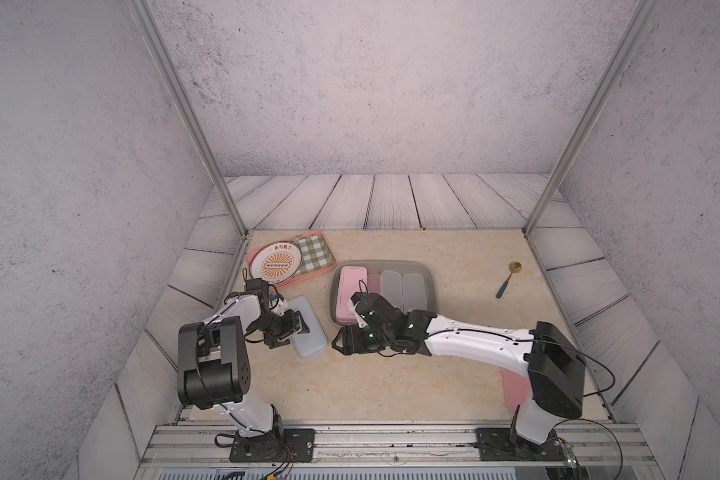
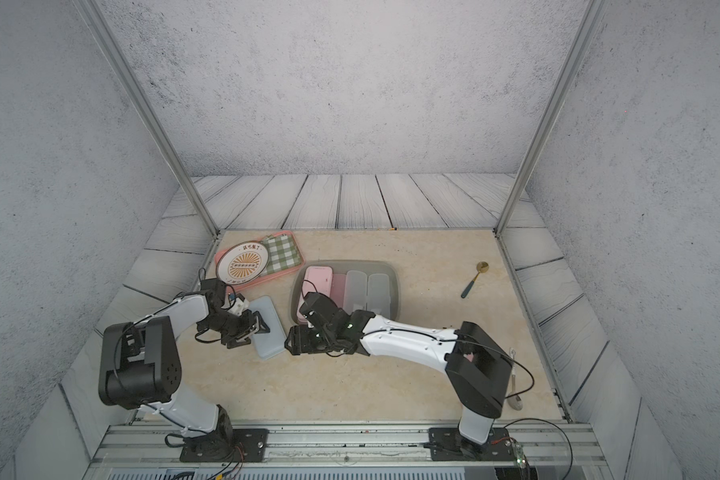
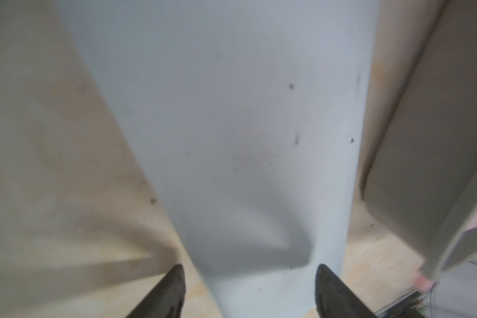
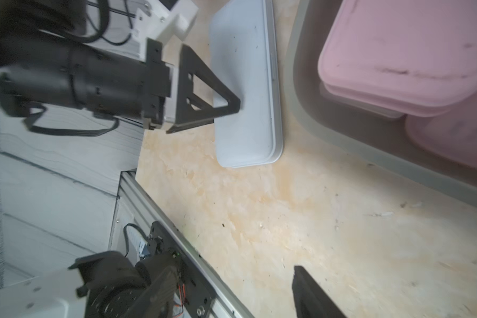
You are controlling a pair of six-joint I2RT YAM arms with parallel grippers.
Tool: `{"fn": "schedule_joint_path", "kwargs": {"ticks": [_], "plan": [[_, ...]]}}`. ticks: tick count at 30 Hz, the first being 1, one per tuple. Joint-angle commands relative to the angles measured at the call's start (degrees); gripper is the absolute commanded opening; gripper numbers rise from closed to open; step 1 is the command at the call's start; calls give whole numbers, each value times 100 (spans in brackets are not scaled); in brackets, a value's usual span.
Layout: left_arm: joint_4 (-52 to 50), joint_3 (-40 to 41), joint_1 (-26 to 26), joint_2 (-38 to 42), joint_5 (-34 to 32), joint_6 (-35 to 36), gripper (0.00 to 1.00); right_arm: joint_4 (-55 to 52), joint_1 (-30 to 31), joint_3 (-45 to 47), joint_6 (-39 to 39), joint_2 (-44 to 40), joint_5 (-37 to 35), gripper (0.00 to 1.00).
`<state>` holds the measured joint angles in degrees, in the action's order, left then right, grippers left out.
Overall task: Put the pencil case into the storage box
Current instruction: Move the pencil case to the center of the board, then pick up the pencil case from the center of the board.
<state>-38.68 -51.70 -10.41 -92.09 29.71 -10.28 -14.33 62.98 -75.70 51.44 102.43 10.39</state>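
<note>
Nearest the lens runs the ribbed aluminium mounting rail (image 1: 391, 440). Left of the shallow grey-green plastic storage box (image 1: 391, 262), just beside its wall with a strip of surface between, the flat pale-blue rectangular plastic pencil case (image 1: 313, 348) lies on the beige marbled tabletop (image 1: 391, 386). Its long axis runs roughly parallel to that wall.

Over its middle hangs the left gripper (image 3: 249, 268), reaching in from the side away from the box. Its fingers are spread wide across the short axis and hold nothing; whether they touch the case I cannot tell. At the box's near-left corner the right gripper (image 1: 341, 343) points toward the case's near end; how far its fingers are apart I cannot tell. The right gripper looks the nearer one.

Inside the box lie pink cases (image 1: 352, 286) and frosted cases (image 1: 391, 286). Grey speckled walls (image 1: 391, 104) enclose the cell.
</note>
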Motion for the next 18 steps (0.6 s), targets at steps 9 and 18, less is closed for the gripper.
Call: {"fn": "schedule_joint_path", "kwargs": {"ticks": [9,18], "plan": [[-60,-498,-936,-281,821,-95,84,-1763,100,-3083,-753,2585,-696,53],[504,-324,-1042,-679,1289,-114,66,-2882,59,-5141,-1011,3992,-1121,50]]}}
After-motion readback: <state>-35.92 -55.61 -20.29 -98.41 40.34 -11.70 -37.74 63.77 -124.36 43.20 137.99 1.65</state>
